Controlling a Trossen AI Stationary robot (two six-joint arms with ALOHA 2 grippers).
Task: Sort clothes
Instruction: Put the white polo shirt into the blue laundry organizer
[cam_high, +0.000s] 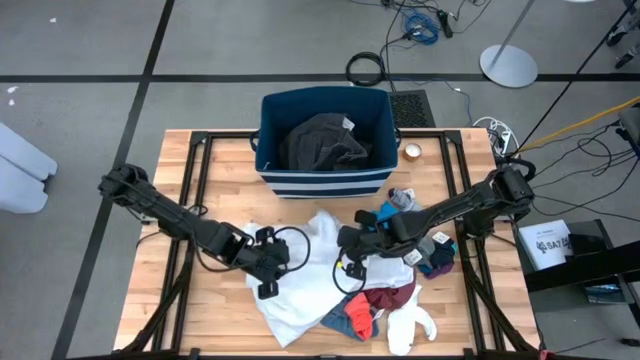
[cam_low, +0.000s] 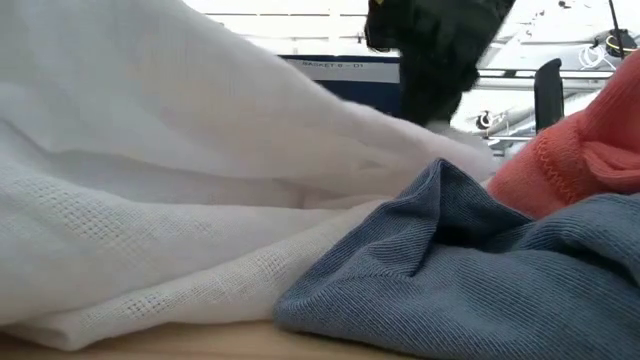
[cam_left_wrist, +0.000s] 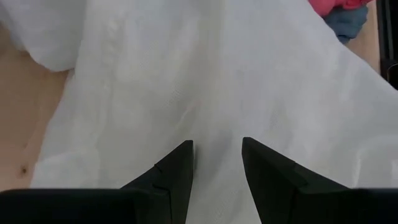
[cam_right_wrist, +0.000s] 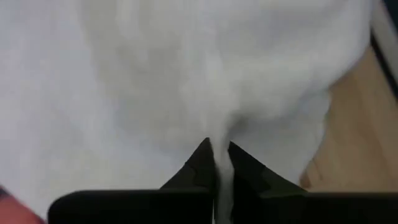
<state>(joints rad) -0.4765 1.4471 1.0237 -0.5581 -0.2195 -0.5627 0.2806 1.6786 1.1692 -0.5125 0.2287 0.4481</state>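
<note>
A large white garment (cam_high: 305, 275) lies spread on the table's middle, and in the low view (cam_low: 150, 180) it slopes down toward my right gripper. My right gripper (cam_high: 347, 250) is shut on its right part. My left gripper (cam_high: 272, 262) is open, with its fingers over the garment's left part (cam_left_wrist: 217, 93). A dark grey garment (cam_high: 322, 142) lies in the navy bin (cam_high: 325, 185). Blue-grey (cam_low: 460, 270), red (cam_low: 570, 150) and maroon (cam_high: 392, 294) pieces and a white sock (cam_high: 412, 322) lie at the near right. My right gripper pinches a gathered fold of the white garment (cam_right_wrist: 221, 140) between its two fingers. The cloth fans out from the fingertips, and in the low view it is raised off the table there while its lower edge (cam_low: 120, 310) rests on the wood. My left gripper's open fingers (cam_left_wrist: 177, 168) are over the white garment; I cannot tell whether they touch it.
The navy striped bin stands at the table's far middle. A small tape roll (cam_high: 412, 152) lies to its right. Teal and dark pieces (cam_high: 437, 262) lie under my right arm. Bare wood (cam_high: 215, 300) shows at the near left.
</note>
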